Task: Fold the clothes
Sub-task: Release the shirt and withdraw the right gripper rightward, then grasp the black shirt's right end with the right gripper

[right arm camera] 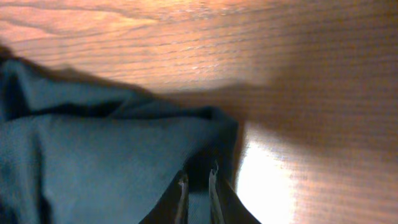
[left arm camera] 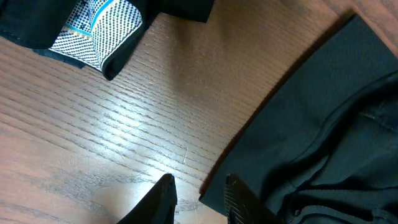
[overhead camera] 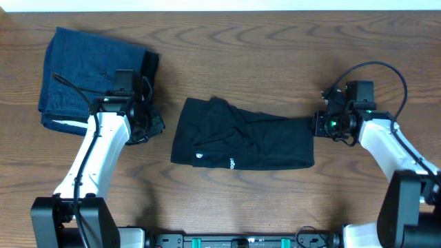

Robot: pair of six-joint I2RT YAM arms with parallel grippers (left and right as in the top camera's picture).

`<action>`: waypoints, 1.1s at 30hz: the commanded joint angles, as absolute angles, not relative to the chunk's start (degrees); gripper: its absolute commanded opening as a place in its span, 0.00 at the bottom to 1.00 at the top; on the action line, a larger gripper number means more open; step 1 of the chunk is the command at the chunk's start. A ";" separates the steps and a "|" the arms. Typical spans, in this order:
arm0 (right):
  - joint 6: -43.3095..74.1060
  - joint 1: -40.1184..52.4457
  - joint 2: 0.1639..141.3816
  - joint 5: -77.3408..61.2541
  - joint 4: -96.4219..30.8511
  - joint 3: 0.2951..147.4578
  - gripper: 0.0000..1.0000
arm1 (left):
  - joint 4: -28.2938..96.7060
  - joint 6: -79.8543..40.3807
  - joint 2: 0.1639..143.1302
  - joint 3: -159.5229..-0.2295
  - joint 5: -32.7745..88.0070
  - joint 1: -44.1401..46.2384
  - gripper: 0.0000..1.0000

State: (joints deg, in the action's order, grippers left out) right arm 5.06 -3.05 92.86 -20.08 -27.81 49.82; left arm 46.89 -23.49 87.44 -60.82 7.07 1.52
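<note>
1. folded black shirt [overhead camera: 241,141] lies mid-tabletop [overhead camera: 227,41], small white marks near its front edge.
2. left gripper [overhead camera: 148,127] sits just beside the shirt's left edge, not touching.
3. right gripper [overhead camera: 318,124] is at the shirt's right edge.
4. folded blue garment [overhead camera: 86,69] lies at the far-left corner.

Wooden table [overhead camera: 275,55] bears black shirt [overhead camera: 241,141] and folded blue garment [overhead camera: 83,69].

You're looking at a wooden table [overhead camera: 275,55] that is showing smooth, grained, faintly glossy boards, with light glaring off them. The black shirt [overhead camera: 241,141] is reading as soft, matt, creased cloth. The folded dark-blue garment [overhead camera: 83,69] is looking coarser, denim-like, and its white edge [left arm camera: 99,28] is showing a dotted mesh.
</note>
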 commanded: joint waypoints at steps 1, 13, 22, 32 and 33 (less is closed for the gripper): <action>5.74 -3.36 95.79 -18.92 -25.91 48.58 0.15 | 47.05 -22.57 87.77 -60.20 6.35 1.37 0.28; 5.52 -3.36 87.77 -25.96 -37.26 51.96 0.23 | 47.09 -22.55 87.77 -60.20 6.35 1.37 0.29; 5.50 -3.31 84.38 -25.61 -46.85 48.90 0.01 | 47.09 -22.57 87.77 -60.16 6.35 1.37 0.29; 7.75 -3.31 84.38 -25.54 -33.45 35.24 0.01 | 47.31 -22.55 87.77 -60.10 6.35 1.37 0.29; 7.73 -3.31 84.38 -25.52 -32.77 34.61 0.01 | 47.29 -22.57 87.77 -60.10 6.35 1.37 0.29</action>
State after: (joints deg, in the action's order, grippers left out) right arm 6.55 -3.05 84.64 -25.19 -33.89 36.77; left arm 47.11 -23.51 87.44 -60.77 7.07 1.52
